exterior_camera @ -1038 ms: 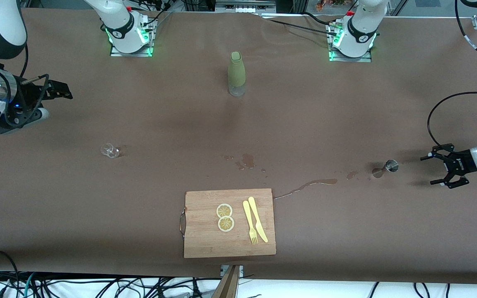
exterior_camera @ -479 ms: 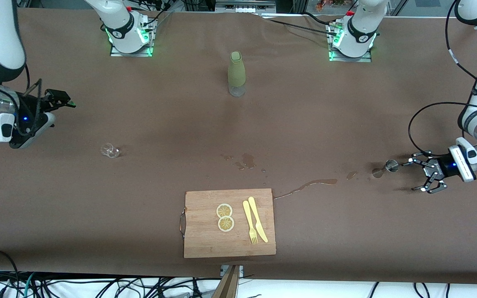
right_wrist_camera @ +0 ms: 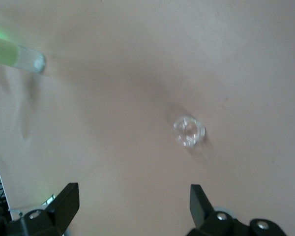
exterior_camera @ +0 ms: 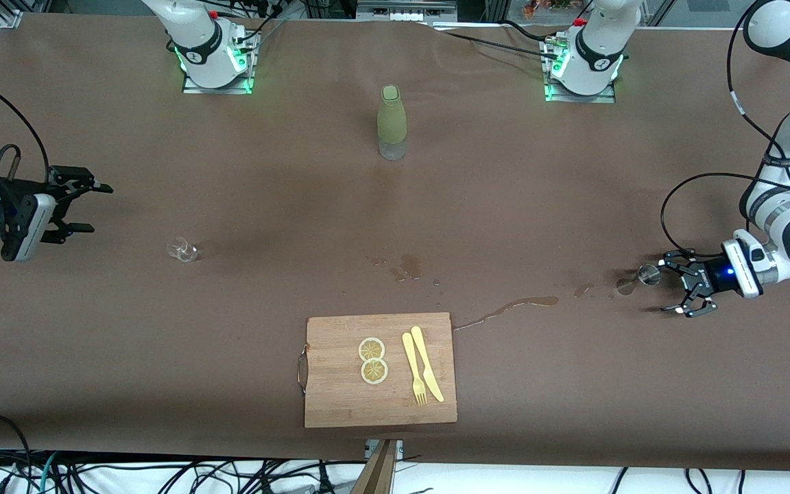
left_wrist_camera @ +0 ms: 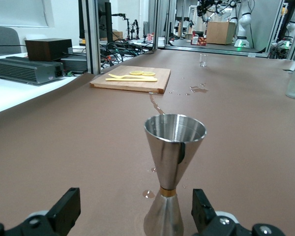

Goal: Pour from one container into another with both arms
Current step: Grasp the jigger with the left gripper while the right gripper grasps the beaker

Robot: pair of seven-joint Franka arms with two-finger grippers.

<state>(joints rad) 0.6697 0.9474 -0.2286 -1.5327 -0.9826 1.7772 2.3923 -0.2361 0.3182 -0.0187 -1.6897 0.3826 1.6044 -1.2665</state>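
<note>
A steel jigger stands upright on the brown table toward the left arm's end. My left gripper is low beside it and open. In the left wrist view the jigger rises between the spread fingertips of the left gripper, closer to one finger, and touches neither. A small clear glass stands toward the right arm's end. My right gripper hovers open a short way from it, holding nothing. The right wrist view shows the glass ahead of the right gripper.
A green bottle stands mid-table near the bases. A wooden cutting board with lemon slices and a yellow fork and knife lies near the front edge. Spilled liquid streaks the table between board and jigger.
My left gripper has slid in toward the jigger until its fingertips flank it. My right gripper has turned and come closer to the glass. Both stayed open.
</note>
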